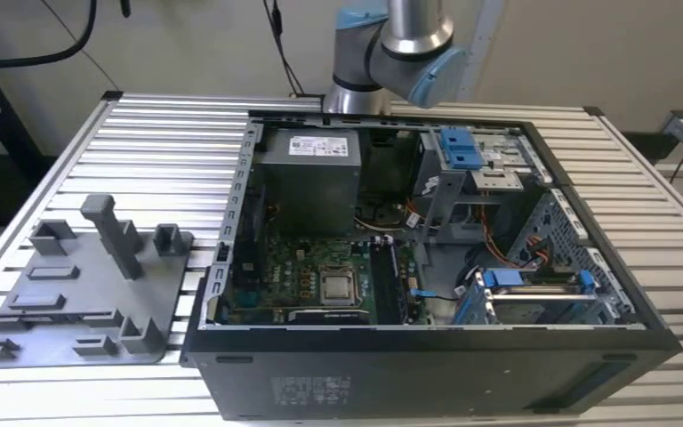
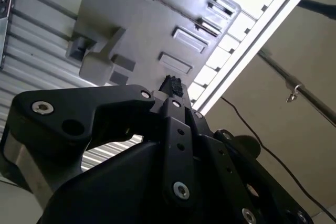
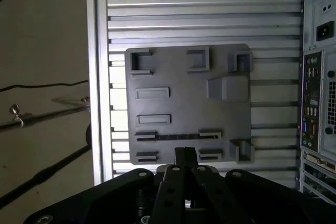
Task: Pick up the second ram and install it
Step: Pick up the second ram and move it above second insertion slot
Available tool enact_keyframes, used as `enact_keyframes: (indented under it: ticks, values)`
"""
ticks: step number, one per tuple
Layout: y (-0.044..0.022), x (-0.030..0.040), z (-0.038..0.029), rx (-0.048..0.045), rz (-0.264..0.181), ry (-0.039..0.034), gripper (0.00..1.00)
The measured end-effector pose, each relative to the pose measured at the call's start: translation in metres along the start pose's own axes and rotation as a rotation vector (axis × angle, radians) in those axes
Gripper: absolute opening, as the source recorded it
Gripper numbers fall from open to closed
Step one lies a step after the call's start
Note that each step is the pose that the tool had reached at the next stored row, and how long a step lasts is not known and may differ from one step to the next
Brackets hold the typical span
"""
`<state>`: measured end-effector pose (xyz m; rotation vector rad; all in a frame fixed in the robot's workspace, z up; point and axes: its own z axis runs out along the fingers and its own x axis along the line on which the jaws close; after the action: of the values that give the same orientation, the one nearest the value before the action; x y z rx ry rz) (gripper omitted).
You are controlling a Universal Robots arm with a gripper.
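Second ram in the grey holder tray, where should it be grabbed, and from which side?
Probably the second ram at mid-length of its top edge, from straight above, across its flat faces: it seems to stand on edge, holder blocks at both ends.

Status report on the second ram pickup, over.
Tool shut, empty, over grey holder tray. Second ram on edge in tray slots, not gripped. Nothing seen between them.

One computer case [image 1: 437, 374], one tray [image 3: 184, 109], one claw [image 3: 185, 155]

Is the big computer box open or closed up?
Open. The computer case has no cover on top, so the green motherboard and the silver processor chip show inside.
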<state>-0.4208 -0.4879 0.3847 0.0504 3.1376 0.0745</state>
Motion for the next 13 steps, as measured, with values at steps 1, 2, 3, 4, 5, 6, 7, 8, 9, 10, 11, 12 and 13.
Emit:
enact_keyframes:
  ticks: [1, 2, 3, 4, 5, 6, 7, 8, 9, 10, 11, 12, 13]
  values:
    - [0.0, 0.0, 0.0, 0.0, -0.008, 0.0004, 0.11]
    - [0.0, 0.0, 0.0001, 0.0, -0.02, 0.0009, 0.11]
    - [0.0, 0.0, 0.0001, 0.0002, -0.034, 0.0015, 0.11]
    - [0.0, 0.0, 0.0, 0.0005, -0.048, 0.0022, 0.11]
    - [0.0, 0.0, 0.0, 0.0009, -0.061, 0.0028, 0.11]
    - [0.0, 0.0, 0.0, 0.0011, -0.076, 0.0036, 0.11]
    - [0.0, 0.0001, 0.0001, 0.0012, -0.092, 0.0042, 0.11]
    - [0.0, 0.0, 0.0, 0.0014, -0.107, 0.005, 0.11]
    - [0.0, 0.0, 0.0, 0.0019, -0.124, 0.0058, 0.11]
    - [0.0, 0.0, 0.0, 0.0024, -0.142, 0.0067, 0.11]
    - [0.0, 0.0, 0.0, 0.003, -0.16, 0.0076, 0.11]
    - [0.0, 0.0, 0.0001, 0.0037, -0.178, 0.0084, 0.11]
    - [0.0, 0.0, 0.0001, 0.0047, -0.196, 0.0092, 0.11]
